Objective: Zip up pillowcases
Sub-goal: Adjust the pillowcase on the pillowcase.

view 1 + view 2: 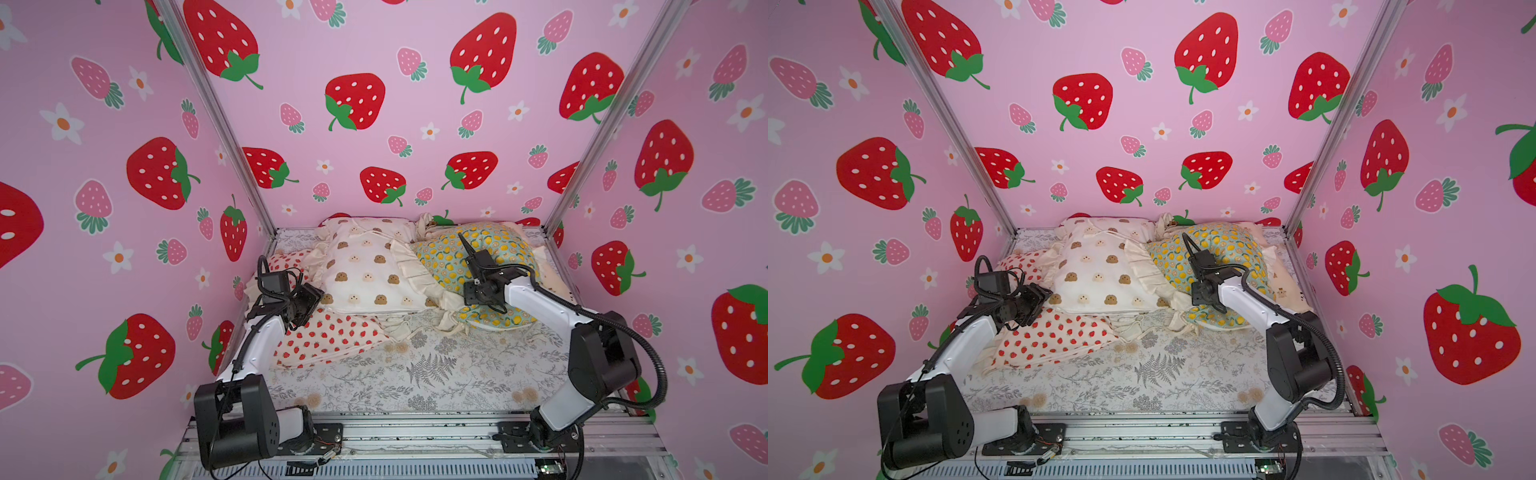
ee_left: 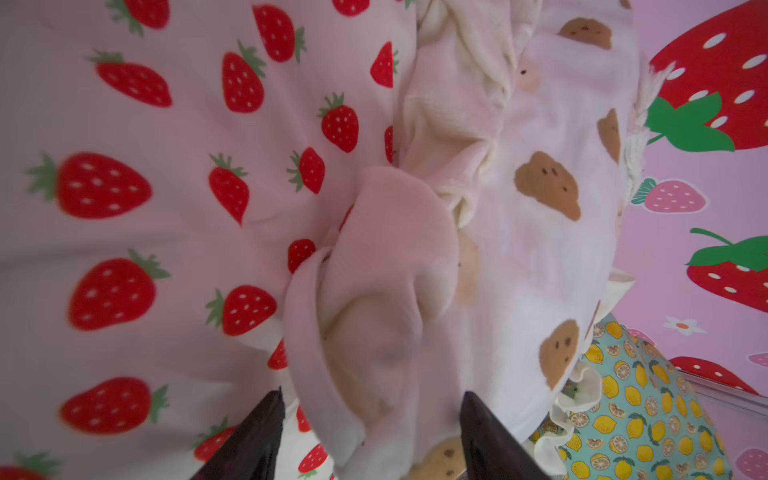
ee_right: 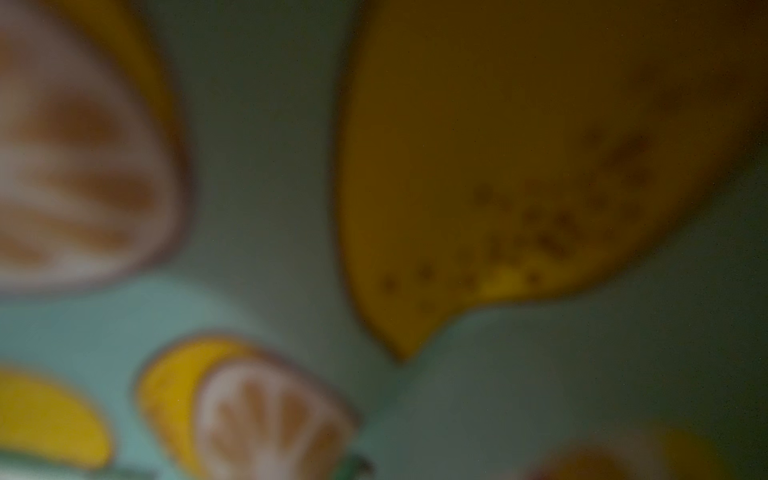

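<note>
Pink strawberry-print walls (image 1: 374,104) close you in on three sides, and a grey fern-print sheet (image 1: 415,374) covers the floor of the cell. An aluminium rail (image 1: 415,432) carrying both arm bases runs along its near edge. All four stuffed pillowcases crowd the far half of the sheet. The strawberry pillowcase (image 1: 328,336) lies nearest, on the left, with the bear-head pillowcase (image 1: 365,274) resting partly on top of it. The lemon pillowcase (image 1: 449,257) bulges just beside that one on the right, their cream ruffles touching. A cream pillowcase with small bears (image 1: 1283,293) peeks out beyond it, mostly covered by the lemon one and your right arm.

Your left gripper (image 1: 307,301) sits low where the strawberry and bear-head cases meet. From above, its own wrist and cables hide the tips. The left wrist view does show them: the two dark fingers (image 2: 257,440) stand apart, with a cream ruffle fold (image 2: 374,291) bulging between them.

Your right gripper (image 1: 486,303) is buried in the near side of the lemon pillowcase. In both top views the wrist covers the tips. The right wrist view gives only blurred lemon print close against the lens, so you cannot tell how its jaws stand.
</note>
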`<move>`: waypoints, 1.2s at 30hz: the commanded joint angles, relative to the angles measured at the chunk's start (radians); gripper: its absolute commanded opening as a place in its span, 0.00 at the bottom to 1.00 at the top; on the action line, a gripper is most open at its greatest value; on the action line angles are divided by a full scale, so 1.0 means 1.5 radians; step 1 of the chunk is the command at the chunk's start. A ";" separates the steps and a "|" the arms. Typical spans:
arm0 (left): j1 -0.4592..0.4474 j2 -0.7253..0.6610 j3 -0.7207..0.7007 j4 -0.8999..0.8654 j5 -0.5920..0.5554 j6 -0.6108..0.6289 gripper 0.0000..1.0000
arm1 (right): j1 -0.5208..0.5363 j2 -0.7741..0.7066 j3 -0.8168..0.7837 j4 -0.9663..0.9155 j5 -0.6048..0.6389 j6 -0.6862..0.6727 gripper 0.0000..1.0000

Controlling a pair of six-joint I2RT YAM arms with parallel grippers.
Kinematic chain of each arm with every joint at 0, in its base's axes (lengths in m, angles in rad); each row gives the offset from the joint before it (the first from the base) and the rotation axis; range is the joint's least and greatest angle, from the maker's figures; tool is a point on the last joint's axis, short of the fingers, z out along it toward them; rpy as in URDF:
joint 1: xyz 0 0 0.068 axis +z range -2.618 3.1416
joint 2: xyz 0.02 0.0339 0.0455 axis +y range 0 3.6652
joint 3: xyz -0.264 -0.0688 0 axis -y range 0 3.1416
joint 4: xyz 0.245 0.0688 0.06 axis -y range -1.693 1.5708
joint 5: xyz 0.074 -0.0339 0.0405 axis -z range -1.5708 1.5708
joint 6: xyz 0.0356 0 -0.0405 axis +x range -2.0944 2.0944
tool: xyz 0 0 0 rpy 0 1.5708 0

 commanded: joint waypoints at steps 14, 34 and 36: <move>-0.015 0.015 -0.038 0.163 0.083 -0.058 0.27 | 0.027 -0.143 -0.015 -0.021 -0.051 -0.027 0.89; -0.024 -0.131 0.163 -0.031 0.071 -0.029 0.00 | -0.096 0.008 0.075 0.012 -0.006 0.004 0.97; -0.024 -0.176 0.148 -0.051 0.072 -0.033 0.00 | -0.102 0.022 0.084 0.014 0.000 -0.002 0.97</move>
